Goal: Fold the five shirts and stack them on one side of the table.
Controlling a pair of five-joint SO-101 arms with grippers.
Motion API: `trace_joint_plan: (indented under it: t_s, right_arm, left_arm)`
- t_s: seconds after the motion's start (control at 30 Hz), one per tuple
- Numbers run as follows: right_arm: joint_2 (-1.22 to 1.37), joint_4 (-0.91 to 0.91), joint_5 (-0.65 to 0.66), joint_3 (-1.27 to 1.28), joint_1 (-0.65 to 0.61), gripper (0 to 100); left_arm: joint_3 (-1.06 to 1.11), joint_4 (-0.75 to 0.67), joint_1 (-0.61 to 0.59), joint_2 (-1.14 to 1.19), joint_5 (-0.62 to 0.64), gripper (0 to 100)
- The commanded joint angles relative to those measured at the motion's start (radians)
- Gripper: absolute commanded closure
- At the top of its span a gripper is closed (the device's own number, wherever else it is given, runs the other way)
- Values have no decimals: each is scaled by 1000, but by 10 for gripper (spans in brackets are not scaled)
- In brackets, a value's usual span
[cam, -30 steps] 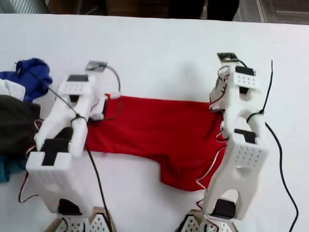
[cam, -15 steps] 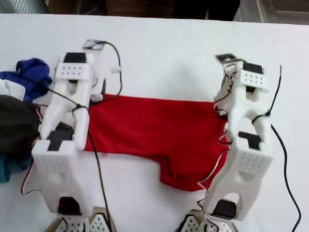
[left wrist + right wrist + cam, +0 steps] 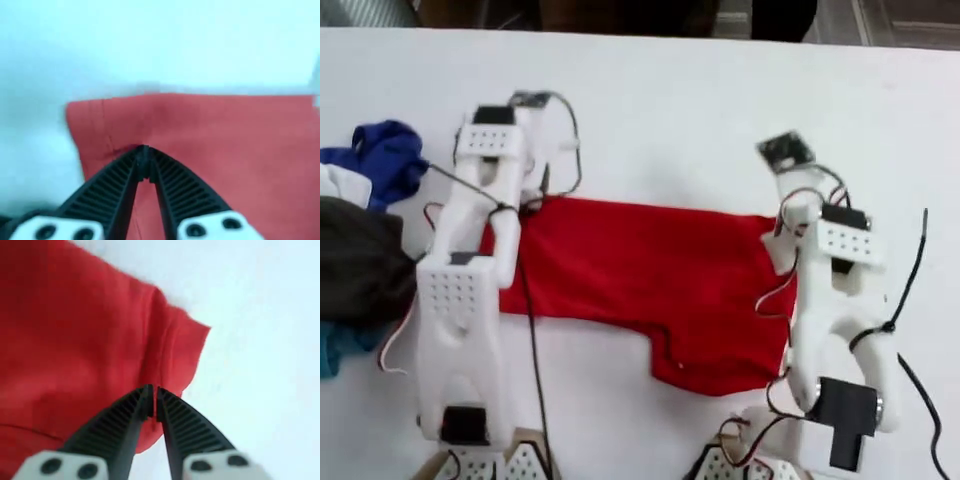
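Shirt pile (image 3: 358, 255) at edge, nr red shirt (image 3: 640, 265)

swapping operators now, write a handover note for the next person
Grippers: left gripper shut on the red shirt at its far left corner; right gripper shut on its far right corner.
The shirt lies spread mid-table.
Other shirts sit in a loose pile at the left edge of the table.
Done: no folded stack yet.
Left: fold all five, stack them on one side.
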Motion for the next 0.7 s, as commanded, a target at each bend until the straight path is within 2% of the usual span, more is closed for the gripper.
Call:
trace_joint_plan:
  t_s: [0.0,0.07,0.17,0.37,0.67]
  right_arm:
    - [38,1,-94,-161,21,943]
    - [140,28,-155,-238,22,864]
    - [315,88,-149,-348,24,784]
    - [584,265,-152,-566,16,851]
    - [832,446,-152,-858,1,831]
  left_arm:
    - [-189,78,-9,9,3,975]
    - [-213,87,-11,37,0,975]
    - [-211,87,-12,87,0,975]
    - [-222,78,-9,163,6,975]
    - [-222,78,-9,190,6,974]
